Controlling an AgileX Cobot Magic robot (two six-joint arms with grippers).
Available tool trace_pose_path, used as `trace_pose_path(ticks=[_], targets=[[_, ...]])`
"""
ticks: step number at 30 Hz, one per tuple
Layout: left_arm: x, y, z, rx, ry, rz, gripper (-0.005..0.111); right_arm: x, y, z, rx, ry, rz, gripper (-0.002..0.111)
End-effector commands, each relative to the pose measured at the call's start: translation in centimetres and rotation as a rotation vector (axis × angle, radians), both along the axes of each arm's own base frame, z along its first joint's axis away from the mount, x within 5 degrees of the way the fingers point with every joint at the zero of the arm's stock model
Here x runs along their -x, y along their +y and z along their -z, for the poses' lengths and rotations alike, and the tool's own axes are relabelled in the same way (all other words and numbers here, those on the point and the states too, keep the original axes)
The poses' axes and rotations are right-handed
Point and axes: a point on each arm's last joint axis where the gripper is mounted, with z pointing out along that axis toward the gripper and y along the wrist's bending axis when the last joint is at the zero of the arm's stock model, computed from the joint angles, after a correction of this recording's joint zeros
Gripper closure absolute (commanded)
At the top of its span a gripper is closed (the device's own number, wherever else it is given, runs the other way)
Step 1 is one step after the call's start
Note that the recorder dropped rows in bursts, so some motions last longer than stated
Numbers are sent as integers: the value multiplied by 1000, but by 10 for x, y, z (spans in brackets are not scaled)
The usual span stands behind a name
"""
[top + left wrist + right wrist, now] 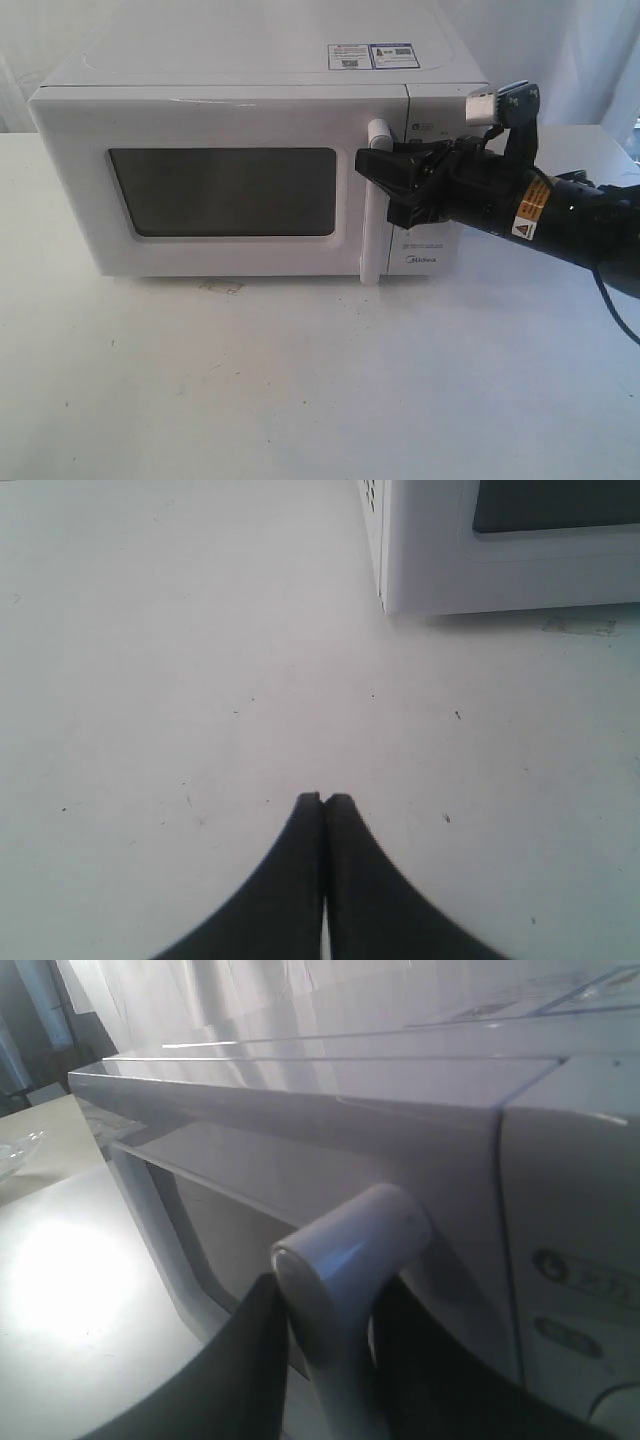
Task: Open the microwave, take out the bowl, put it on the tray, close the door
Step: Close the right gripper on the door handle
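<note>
white microwave (250, 70), door (220, 125) shut, bowl unseen behind dark window (220, 190). right gripper (385, 185) clamped on the handle (372, 250); left gripper (323, 800) above the table (300, 380), jaws together. opening not yet begun, all else pending.

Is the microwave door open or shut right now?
Shut: the door lies flush with the microwave front, though the right tool straddles its handle.
</note>
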Motion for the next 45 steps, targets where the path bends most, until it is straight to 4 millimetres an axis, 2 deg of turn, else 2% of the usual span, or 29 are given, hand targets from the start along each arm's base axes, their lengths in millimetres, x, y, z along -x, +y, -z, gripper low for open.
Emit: trace_pose_path(ticks=[1,11,24,31,45], targets=[[0,0,1,6,0,-1,107,28,35,-10,-9,-92,-313,108],[0,0,1,6,0,-1,107,37,52,-10,-14,-83,-378,108],[0,0,1,6,0,-1,107,53,55,-21,1,-112,-423,108],[0,0,1,6,0,-1,107,64,53,-18,0,-94,-426,108],[0,0,1,6,0,-1,107,76,67,-18,3,-98,-490,108]])
